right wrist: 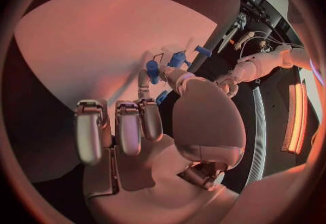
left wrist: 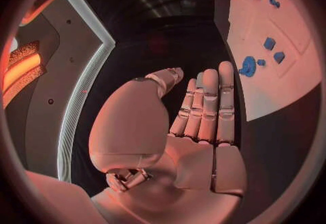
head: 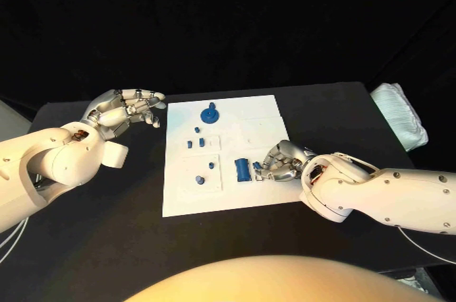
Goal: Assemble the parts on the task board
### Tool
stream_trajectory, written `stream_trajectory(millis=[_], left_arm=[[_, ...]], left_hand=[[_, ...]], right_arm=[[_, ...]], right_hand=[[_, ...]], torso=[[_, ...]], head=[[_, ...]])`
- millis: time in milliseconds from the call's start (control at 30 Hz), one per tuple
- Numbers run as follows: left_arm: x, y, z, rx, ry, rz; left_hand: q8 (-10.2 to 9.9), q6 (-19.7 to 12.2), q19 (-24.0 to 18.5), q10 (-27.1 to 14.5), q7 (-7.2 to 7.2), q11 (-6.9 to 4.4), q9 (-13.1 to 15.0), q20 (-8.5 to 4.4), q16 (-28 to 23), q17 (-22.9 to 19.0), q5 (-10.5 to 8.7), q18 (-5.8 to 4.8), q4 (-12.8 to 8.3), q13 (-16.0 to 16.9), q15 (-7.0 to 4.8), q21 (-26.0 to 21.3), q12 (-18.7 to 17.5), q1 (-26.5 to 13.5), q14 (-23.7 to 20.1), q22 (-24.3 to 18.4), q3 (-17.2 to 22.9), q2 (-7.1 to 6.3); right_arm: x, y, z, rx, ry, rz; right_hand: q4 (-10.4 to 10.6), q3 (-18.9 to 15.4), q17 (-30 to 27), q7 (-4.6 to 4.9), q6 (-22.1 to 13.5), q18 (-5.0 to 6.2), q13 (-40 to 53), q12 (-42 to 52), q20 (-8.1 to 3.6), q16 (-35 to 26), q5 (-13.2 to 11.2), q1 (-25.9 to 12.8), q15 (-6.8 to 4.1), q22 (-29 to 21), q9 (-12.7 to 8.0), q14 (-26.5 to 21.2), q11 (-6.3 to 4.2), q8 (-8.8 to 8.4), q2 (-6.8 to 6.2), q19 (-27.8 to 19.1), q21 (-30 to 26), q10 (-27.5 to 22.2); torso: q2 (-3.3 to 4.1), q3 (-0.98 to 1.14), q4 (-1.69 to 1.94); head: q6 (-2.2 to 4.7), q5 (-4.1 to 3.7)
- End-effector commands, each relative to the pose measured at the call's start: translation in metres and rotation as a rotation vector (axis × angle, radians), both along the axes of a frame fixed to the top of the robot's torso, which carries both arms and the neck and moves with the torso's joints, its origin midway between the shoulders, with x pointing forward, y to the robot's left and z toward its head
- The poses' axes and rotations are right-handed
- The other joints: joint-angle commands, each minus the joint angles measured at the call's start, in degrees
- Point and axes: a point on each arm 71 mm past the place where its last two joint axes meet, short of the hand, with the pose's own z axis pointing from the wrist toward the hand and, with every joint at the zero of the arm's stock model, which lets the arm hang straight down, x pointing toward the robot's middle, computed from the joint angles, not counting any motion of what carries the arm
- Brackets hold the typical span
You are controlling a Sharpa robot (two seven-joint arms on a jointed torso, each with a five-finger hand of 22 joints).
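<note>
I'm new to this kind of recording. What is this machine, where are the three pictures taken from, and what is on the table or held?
It is a robot with two white arms ending in silver hands, working at a black table. One picture looks down from its head; the two round ones come from cameras at each wrist, behind that hand. A white task board lies in the middle, with small blue parts on it, such as a round part near the far edge. The left hand hovers beside the board, fingers apart, holding nothing. The right hand is at the board's near right side, fingers curled by a blue block; whether it grips anything I cannot tell. A white cloth lies at the right.
</note>
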Motion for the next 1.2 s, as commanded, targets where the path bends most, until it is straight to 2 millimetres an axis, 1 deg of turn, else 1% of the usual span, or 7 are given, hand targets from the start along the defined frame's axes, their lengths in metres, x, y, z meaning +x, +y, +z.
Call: stream_trajectory(millis=[33,233,567,800,900,1000,1200], left_arm=[[-0.0007,-0.0025,0.0008,-0.011,0.001,-0.017],[-0.0004,-0.0022,0.0006,-0.01,0.001,-0.016],[-0.0002,-0.0017,0.0005,-0.009,0.002,-0.014],[-0.0001,-0.0017,0.0004,-0.009,0.002,-0.014],[0.0,-0.0016,0.0004,-0.008,0.002,-0.014],[0.0001,-0.0014,0.0003,-0.008,0.003,-0.013],[0.0003,-0.0008,0.0002,-0.007,0.003,-0.011]], left_hand=[[0.2,-0.3,0.3,-0.2,0.66,-0.06,-0.1,0.1,0.2,-0.1,0.1,0.34,0.3,0.0,0.01,-0.2,0.3,-0.2,-0.5,0.0,0.0,0.12],[0.3,-0.4,0.3,-0.3,0.66,-0.05,-0.1,0.11,0.2,-0.1,0.09,0.33,0.3,-0.1,0.02,-0.2,0.3,-0.2,-0.5,0.0,0.0,0.08],[0.3,-0.4,0.3,-0.3,0.67,-0.04,-0.1,0.12,0.2,-0.1,0.07,0.33,0.4,-0.1,0.03,-0.2,0.4,-0.3,-0.5,0.0,0.0,0.06],[0.3,-0.4,0.3,-0.3,0.67,-0.04,-0.1,0.12,0.2,-0.1,0.07,0.33,0.4,-0.1,0.03,-0.2,0.4,-0.3,-0.5,0.0,0.0,0.06],[0.3,-0.4,0.3,-0.3,0.67,-0.04,-0.1,0.12,0.2,-0.1,0.07,0.33,0.4,-0.1,0.03,-0.2,0.4,-0.3,-0.5,0.0,0.0,0.06],[0.3,-0.4,0.3,-0.3,0.67,-0.04,-0.1,0.12,0.2,-0.1,0.07,0.33,0.4,-0.1,0.03,-0.2,0.4,-0.3,-0.5,0.0,0.0,0.06],[0.3,-0.4,0.3,-0.3,0.67,-0.04,-0.1,0.12,0.2,-0.1,0.07,0.33,0.4,-0.1,0.03,-0.2,0.4,-0.3,-0.5,0.0,0.0,0.06]], right_arm=[[-0.0007,0.0001,-0.001,0.002,0.005,-0.01],[-0.0019,0.0034,-0.0007,0.004,0.01,0.004],[-0.0033,0.0054,-0.0006,0.001,0.019,0.013],[-0.0032,0.0058,0.0003,0.004,0.007,0.015],[-0.0027,0.0055,0.0005,0.004,0.002,0.015],[-0.0021,0.0048,0.0004,0.003,-0.001,0.018],[-0.0021,0.0027,0.0004,-0.001,0.001,0.034]], right_hand=[[0.2,-0.6,11.4,-1.01,1.5,-1.04,11.6,0.4,-0.22,0.3,-0.4,-0.8,-0.3,14.2,0.0,5.2,-0.45,-0.23,-0.03,5.2,0.0,4.0],[1.1,-1.9,11.5,-1.02,1.7,-1.06,11.7,0.5,-0.24,0.3,-0.6,-2.0,-0.31,14.2,-0.2,5.2,-0.46,-0.31,-0.53,5.3,0.2,4.1],[2.5,-3.3,11.3,-0.94,1.9,-1.0,11.6,0.2,-0.23,0.2,-1.0,-3.6,-0.27,14.1,-0.4,5.2,-0.39,-0.57,-0.63,5.2,-0.2,4.0],[4.7,-5.5,11.2,-0.81,2.0,-0.94,11.6,0.0,-0.15,0.1,-3.6,-5.3,-0.16,14.1,-0.7,5.2,-0.27,-0.87,-0.65,5.1,-0.5,4.0],[5.1,-5.9,11.2,-0.8,2.0,-0.94,11.6,0.0,-0.14,0.1,-3.8,-5.5,-0.15,14.1,-0.7,5.2,-0.25,-0.91,-0.66,5.1,-0.5,4.0],[5.8,-7.1,11.1,-0.83,2.0,-0.93,11.6,-0.1,-0.16,0.1,-1.1,-5.6,-0.16,14.1,-0.8,5.1,-0.25,-0.98,-0.79,5.1,-0.6,3.9],[6.1,-8.3,11.1,-0.81,1.9,-0.91,11.5,-0.5,-0.15,0.1,-2.9,-4.9,-0.15,14.0,-0.8,5.1,-0.25,-1.12,-0.56,5.1,-0.7,3.8]], torso=[[-0.04,0.0,-0.05],[-0.12,0.0,-0.04],[-0.06,-0.01,-0.04],[-0.01,0.0,-0.02],[-0.05,0.01,-0.04],[-0.05,0.03,-0.06],[-0.09,0.03,-0.02]], head=[[0.0,0.02],[0.0,0.05],[0.0,0.06],[0.0,0.0],[0.0,0.0],[0.0,-0.01],[0.0,0.12]])
